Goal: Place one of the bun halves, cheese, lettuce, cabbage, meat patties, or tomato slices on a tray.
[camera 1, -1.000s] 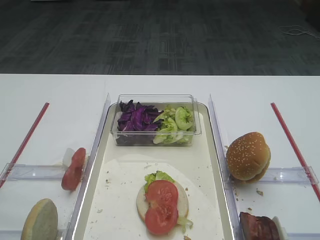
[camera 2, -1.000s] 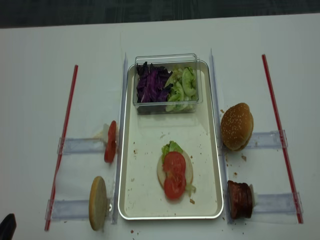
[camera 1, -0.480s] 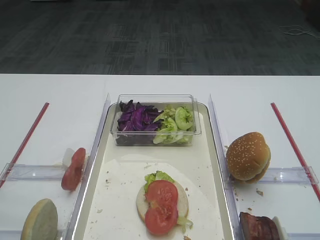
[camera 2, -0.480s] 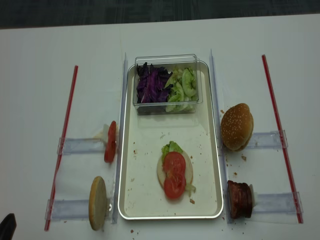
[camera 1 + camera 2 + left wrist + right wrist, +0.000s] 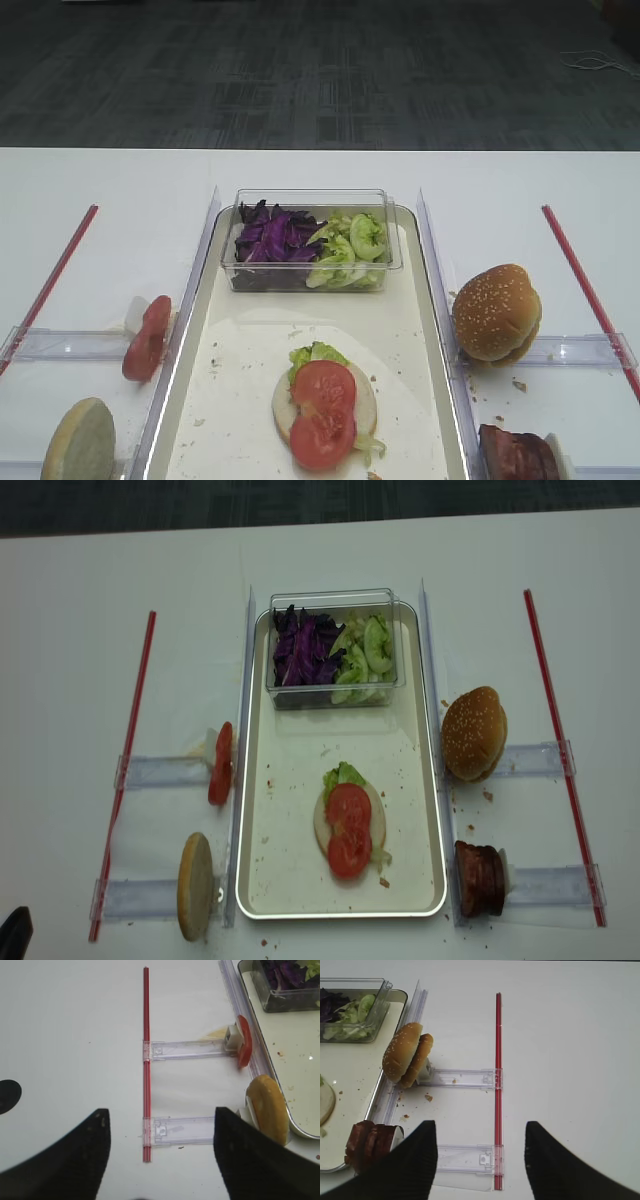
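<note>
The tray [image 5: 243,810] holds a bun half [image 5: 365,400] topped with lettuce [image 5: 312,353] and two tomato slices [image 5: 323,410]. Another tomato slice [image 5: 243,1047] and a bun half [image 5: 269,1107] stand on edge left of the tray. On the right are the sesame bun [image 5: 405,1055] and the meat patties [image 5: 367,1142]. Cabbage [image 5: 272,240] and more lettuce [image 5: 350,245] fill a clear box. Cheese is out of view. My left gripper [image 5: 161,1115] hangs open over the bare table left of the tray, my right gripper [image 5: 480,1130] open on the right, both holding nothing.
The clear plastic box [image 5: 335,598] sits on the tray's far end. Red strips [image 5: 146,1060] [image 5: 497,1085] run along both outer sides, with clear plastic holders [image 5: 185,1050] [image 5: 465,1078] between them and the tray. Crumbs lie near the sesame bun.
</note>
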